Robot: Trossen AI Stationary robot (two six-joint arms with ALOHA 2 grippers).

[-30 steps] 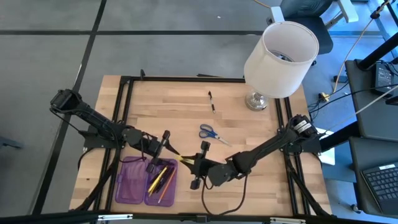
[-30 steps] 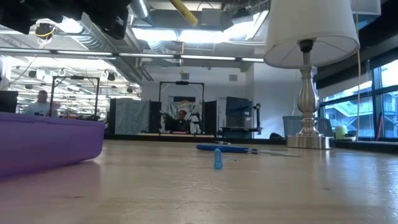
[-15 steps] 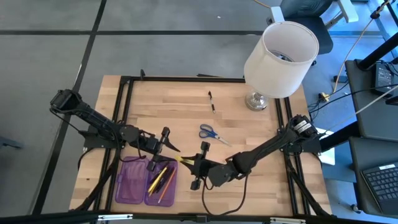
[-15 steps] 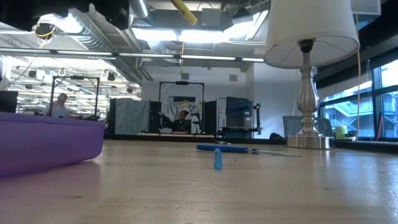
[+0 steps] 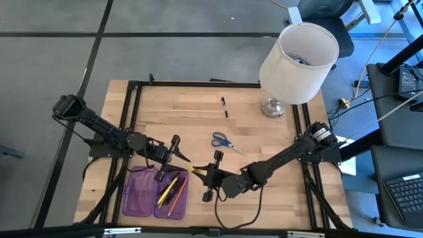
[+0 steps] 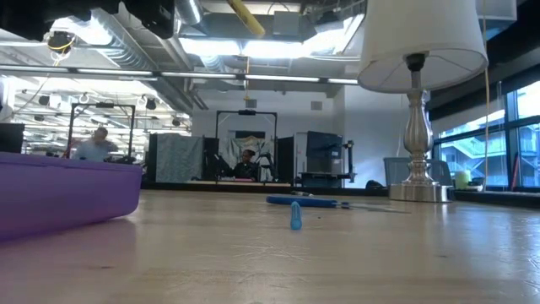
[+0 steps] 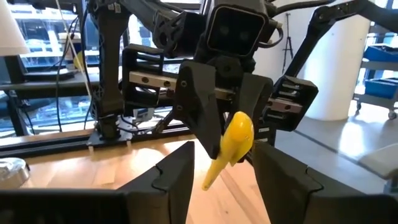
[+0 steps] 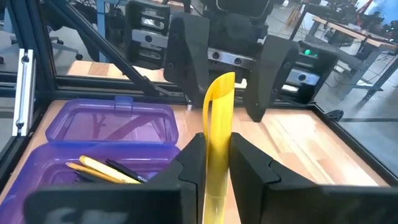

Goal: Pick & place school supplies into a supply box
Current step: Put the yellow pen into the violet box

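My right gripper (image 5: 207, 173) is shut on a yellow pen (image 5: 197, 170) just off the right edge of the open purple supply box (image 5: 155, 192). Several pens and pencils (image 5: 170, 192) lie in the box's right half. My left gripper (image 5: 177, 157) hovers open over the box's far right corner and faces the pen. In the left wrist view the pen's free end (image 7: 210, 179) points between my open left fingers (image 7: 174, 180) without touching them. Blue-handled scissors (image 5: 222, 141) and a black pen (image 5: 225, 109) lie flat on the table farther back. My right gripper pinches the yellow pen between its two fingers (image 7: 202, 112) at its thick end (image 7: 239, 132). It comes nearly level from the table's right. The pen runs on past the fingertips along the fingers, lifted clear of the table, its free end (image 8: 221, 81) toward my left gripper.
A lamp with a white shade (image 5: 299, 53) stands on its metal base (image 5: 272, 107) at the far right corner. A black frame (image 5: 198, 84) runs round the table. Bare wood lies between the scissors and the near edge. A person (image 6: 94, 145) shows far back in the room.
My left gripper has risen a little above the box: its dark body climbs toward the top of the low view. My right gripper and the yellow pen have kept still. The person in the room behind has walked rightward.
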